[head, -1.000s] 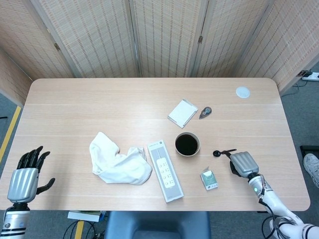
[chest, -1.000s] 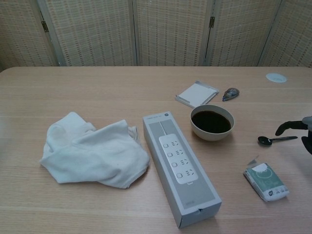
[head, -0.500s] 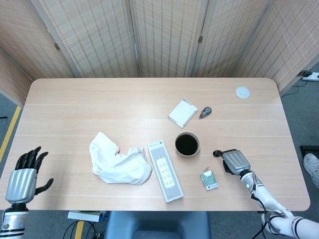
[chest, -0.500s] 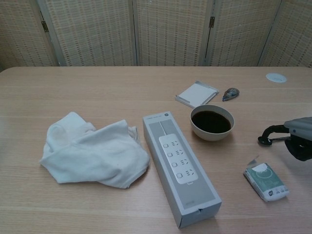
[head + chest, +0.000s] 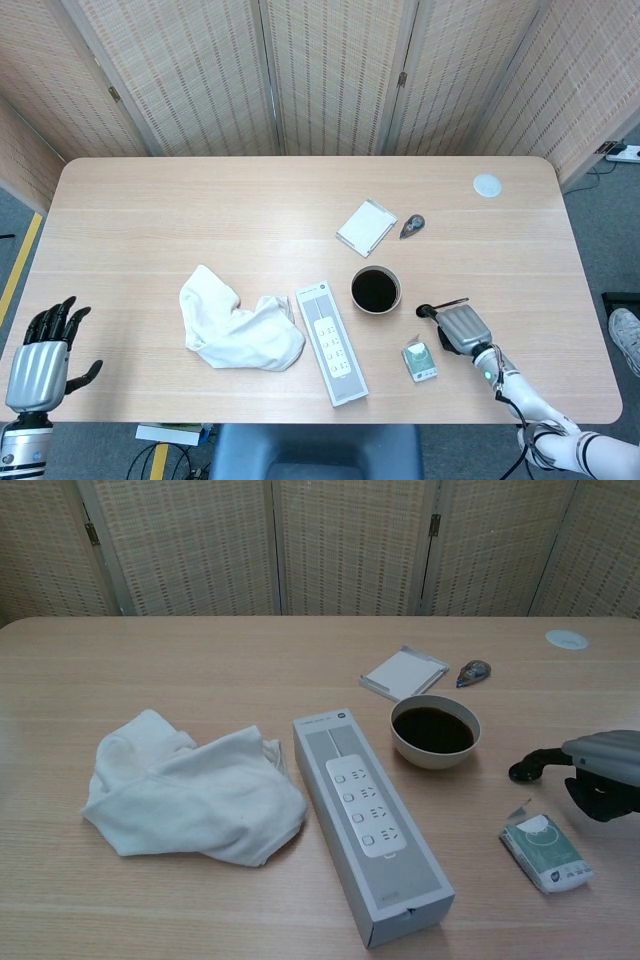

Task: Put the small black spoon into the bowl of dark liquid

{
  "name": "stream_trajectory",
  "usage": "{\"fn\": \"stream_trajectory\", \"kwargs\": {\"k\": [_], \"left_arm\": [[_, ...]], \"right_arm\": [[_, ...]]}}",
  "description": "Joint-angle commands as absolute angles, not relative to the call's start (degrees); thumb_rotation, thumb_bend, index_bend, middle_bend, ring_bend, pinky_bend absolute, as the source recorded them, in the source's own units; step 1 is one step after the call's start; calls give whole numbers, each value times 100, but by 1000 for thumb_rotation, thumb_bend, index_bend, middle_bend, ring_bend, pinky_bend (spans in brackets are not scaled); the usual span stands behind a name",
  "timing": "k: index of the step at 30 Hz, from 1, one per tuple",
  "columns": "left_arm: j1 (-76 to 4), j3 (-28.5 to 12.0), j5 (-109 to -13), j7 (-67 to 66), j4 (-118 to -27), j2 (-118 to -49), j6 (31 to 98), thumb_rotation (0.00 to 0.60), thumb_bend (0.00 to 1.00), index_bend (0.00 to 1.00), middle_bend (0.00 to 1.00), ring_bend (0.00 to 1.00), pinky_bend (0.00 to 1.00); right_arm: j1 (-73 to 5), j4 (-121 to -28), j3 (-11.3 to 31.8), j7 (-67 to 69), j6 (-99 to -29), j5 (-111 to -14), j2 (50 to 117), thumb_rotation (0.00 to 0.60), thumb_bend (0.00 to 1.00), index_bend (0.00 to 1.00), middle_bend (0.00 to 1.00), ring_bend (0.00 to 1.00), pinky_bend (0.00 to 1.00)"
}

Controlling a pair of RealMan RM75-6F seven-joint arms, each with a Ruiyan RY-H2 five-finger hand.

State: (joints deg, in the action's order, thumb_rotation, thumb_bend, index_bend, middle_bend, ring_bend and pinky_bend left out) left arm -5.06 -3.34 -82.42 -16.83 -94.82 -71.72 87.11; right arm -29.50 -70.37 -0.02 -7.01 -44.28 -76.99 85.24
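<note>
The table [image 5: 200, 200] is kept mostly bare on the far side. A cloth [image 5: 190, 795] and a power strip box [image 5: 372, 825] are set left of the bowl [image 5: 435, 730], out of the way. The right hand [image 5: 460, 328] is closed over the spoon [image 5: 428, 311], just right of the bowl, seemingly ready for lifting. The left hand [image 5: 38, 350] is held open, idle at the near left edge.
</note>
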Motion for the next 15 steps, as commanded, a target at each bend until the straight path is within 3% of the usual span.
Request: {"fn": "stream_trajectory", "kwargs": {"k": [1,15], "left_arm": [[-502,-334,-8240,-1686,-9485,-7172,8713,600,254,193,84,107,140],[-491,-333,-8252,-1745,-9510,-7189,8716,600,254,193,85,107,141]], "right_arm": [[-2910,-7085,-68,-732,-4472,-7725,8425,600,839,228,994,1000,1000],[-2987,-6855,-53,-802,-4375,-7596,8250,600,839,228,995,1000,1000]]}}
